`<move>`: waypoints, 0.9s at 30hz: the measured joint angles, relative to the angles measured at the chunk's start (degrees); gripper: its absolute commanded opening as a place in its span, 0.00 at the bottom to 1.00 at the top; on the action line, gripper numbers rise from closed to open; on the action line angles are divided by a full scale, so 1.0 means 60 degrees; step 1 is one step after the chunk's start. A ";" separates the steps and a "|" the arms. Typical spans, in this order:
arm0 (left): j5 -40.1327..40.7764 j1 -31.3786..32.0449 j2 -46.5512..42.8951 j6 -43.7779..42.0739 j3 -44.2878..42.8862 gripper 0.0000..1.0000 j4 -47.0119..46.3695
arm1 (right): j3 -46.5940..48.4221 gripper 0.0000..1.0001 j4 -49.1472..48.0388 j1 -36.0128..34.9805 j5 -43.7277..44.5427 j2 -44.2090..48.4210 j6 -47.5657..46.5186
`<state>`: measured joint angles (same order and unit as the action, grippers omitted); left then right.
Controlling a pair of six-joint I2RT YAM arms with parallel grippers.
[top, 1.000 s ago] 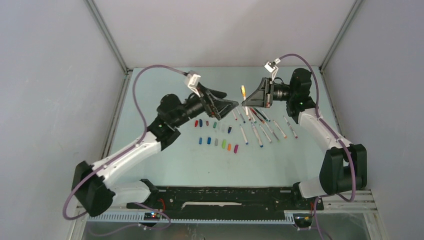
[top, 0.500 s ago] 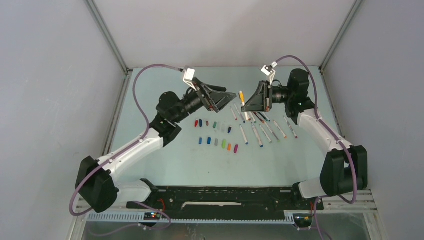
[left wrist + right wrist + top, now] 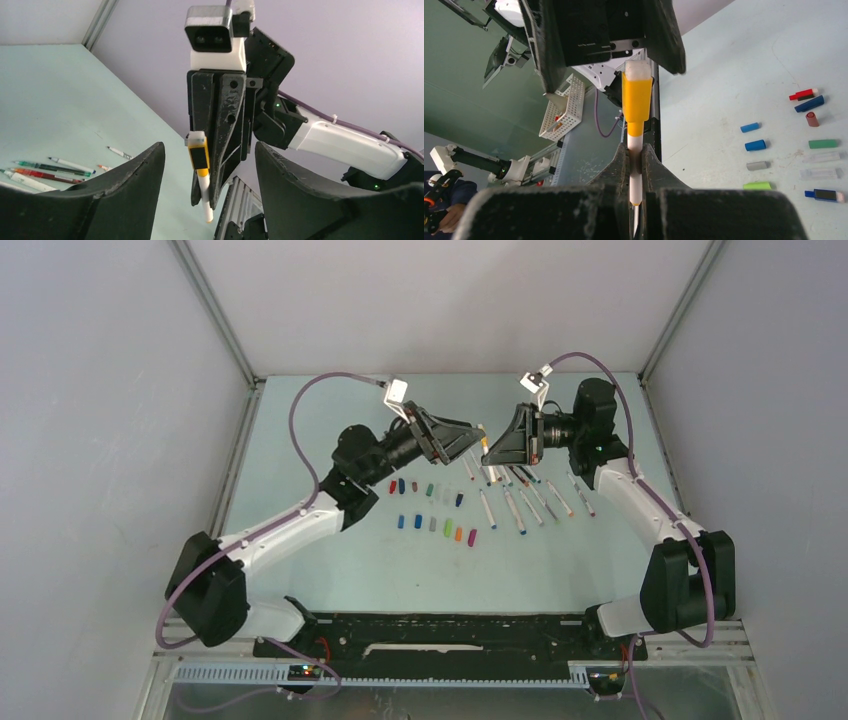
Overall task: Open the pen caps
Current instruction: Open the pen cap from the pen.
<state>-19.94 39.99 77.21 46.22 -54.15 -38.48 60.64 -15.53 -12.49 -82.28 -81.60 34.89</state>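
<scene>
Top view: right gripper [image 3: 487, 448] holds the yellow-capped pen [image 3: 483, 438] above the table [image 3: 560, 570]; loose pen caps [image 3: 432, 508] lie left of it. Left wrist: left gripper [image 3: 209, 150] spread wide, flanking that pen. Right wrist: right gripper clamped on its barrel.

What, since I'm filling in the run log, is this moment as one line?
phase: uncapping | right gripper: shut on yellow-capped pen | left gripper: open, flanking its cap | table: loose caps, bare pens
</scene>
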 measured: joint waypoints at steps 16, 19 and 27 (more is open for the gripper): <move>-0.0743 0.0178 0.0892 0.0484 -0.0208 0.00 -0.0186 | -0.0011 0.00 0.0149 -0.0011 0.0076 0.0033 -0.0335; -0.0707 0.0178 0.0889 0.0433 -0.0208 0.00 -0.0189 | -0.0011 0.00 0.0284 -0.0011 0.0109 0.0051 -0.0597; -0.0586 -0.0073 0.0576 -0.0106 -0.0208 0.00 0.0506 | 0.0040 0.00 0.1024 -0.0222 0.0623 0.0069 -0.1785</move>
<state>-23.46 39.55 80.66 45.58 -55.40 -35.44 60.88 -9.39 -13.82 -78.54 -81.19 24.18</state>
